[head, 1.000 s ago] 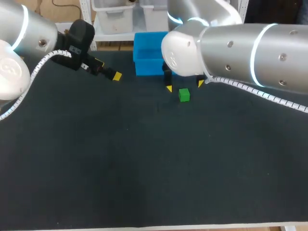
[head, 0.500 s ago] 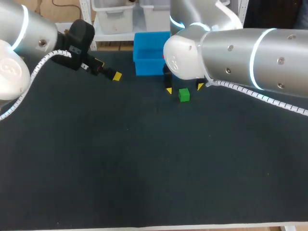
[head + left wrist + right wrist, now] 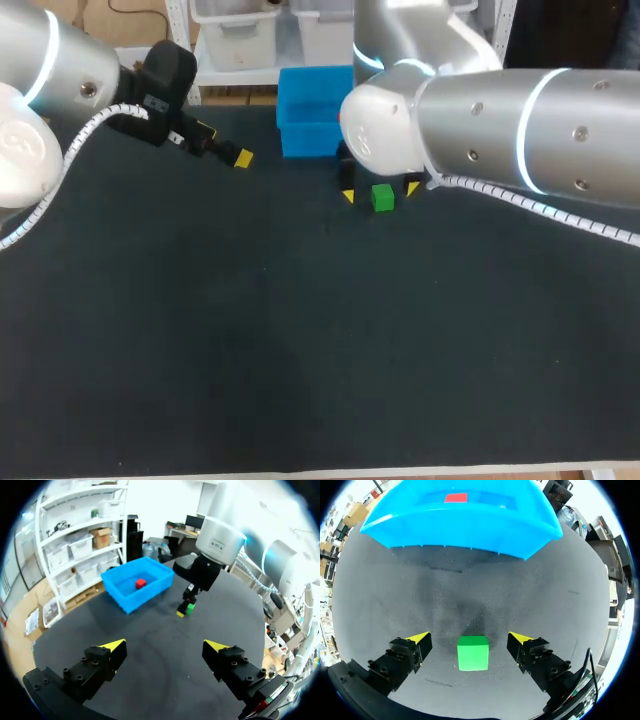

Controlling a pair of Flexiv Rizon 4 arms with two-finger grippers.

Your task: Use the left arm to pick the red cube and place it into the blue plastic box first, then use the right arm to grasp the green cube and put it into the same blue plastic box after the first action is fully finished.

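Observation:
The green cube point(image 3: 382, 197) rests on the dark table just in front of the blue plastic box point(image 3: 308, 130). My right gripper point(image 3: 379, 192) hangs open over it, one yellow tip on each side; in the right wrist view the green cube point(image 3: 472, 653) lies between the open fingers point(image 3: 418, 639) with a gap on both sides. The red cube point(image 3: 455, 498) lies inside the blue box point(image 3: 470, 527), as the left wrist view also shows: red cube point(image 3: 140, 583), blue box point(image 3: 134, 581). My left gripper point(image 3: 163, 647) is open and empty, held back at the far left of the table point(image 3: 228, 153).
The blue box stands at the table's far edge, close behind my right gripper. My right arm point(image 3: 500, 120) stretches across the back right of the dark mat point(image 3: 300, 330).
My right gripper has come down and slightly forward, so its yellow tips now flank the green cube. The left arm has not moved.

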